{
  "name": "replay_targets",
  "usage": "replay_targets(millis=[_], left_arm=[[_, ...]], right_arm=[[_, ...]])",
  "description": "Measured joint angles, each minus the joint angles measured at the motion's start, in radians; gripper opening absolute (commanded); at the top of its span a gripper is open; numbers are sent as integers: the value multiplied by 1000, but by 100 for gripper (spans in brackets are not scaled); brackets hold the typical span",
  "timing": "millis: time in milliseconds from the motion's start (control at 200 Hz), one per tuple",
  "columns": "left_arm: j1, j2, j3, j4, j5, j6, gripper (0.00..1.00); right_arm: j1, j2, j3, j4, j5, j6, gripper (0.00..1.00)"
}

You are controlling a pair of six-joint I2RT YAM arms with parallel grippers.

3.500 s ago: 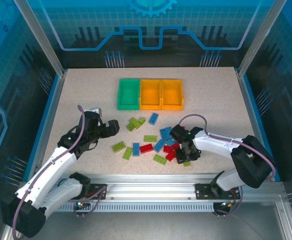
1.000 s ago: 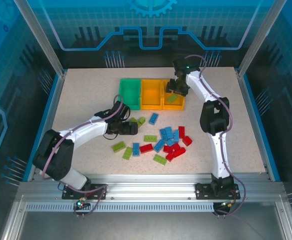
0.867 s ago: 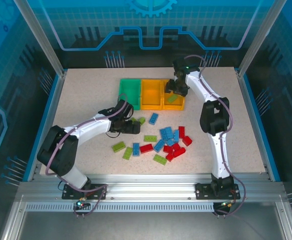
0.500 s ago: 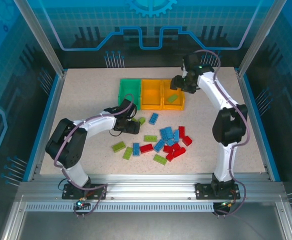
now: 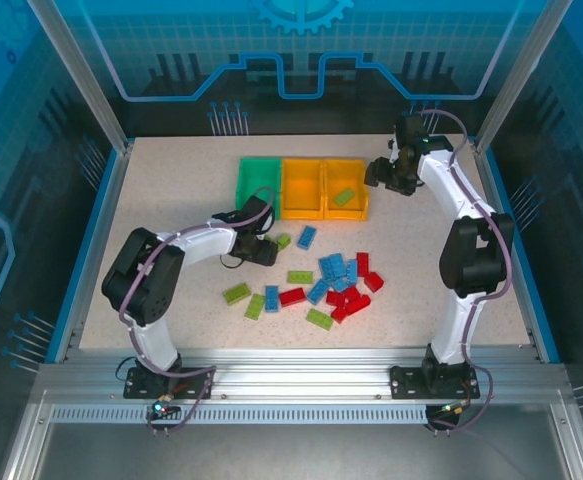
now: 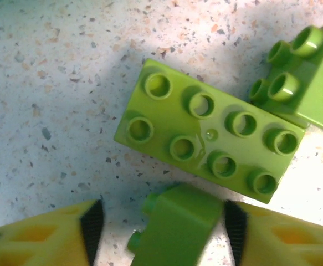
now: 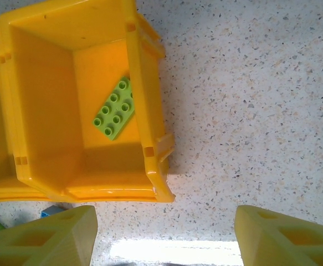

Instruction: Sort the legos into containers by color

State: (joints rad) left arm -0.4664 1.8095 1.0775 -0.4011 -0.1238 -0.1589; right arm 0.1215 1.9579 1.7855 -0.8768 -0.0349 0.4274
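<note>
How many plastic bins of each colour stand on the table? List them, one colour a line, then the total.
Green open-topped rectangular plastic bin: 1
Orange open-topped rectangular plastic bins: 2
Total: 3

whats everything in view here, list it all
green bin: 1, green, far row's left end
orange bins: 2, orange, rest of that row
binned lime brick: 1, lime, right orange bin
loose lime bricks: about 7, lime, pile's left and near side
blue bricks: about 6, blue, mid-pile
red bricks: about 7, red, mostly pile's right
table: 1, speckled beige, under all
left gripper: 1, yellow, astride a lime brick, pile's left
right gripper: 1, yellow, open, empty, right of the bins
</note>
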Motion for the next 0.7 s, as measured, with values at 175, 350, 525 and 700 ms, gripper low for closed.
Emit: replay_targets(millis=[175,350,525,700], left_arm=[[0,12,6,0,25,20,36],[0,6,6,-1,29,19,35],[0,-53,6,-13,29,1,34],[0,-126,34,-48,40,-39,35]], right_arm=[[0,0,0,6,-3,0,67],[-1,0,-5,8,-3,-3,67],[-3,0,-13,18,-3,-3,67],[-4,0,-19,27,-3,-13,66]])
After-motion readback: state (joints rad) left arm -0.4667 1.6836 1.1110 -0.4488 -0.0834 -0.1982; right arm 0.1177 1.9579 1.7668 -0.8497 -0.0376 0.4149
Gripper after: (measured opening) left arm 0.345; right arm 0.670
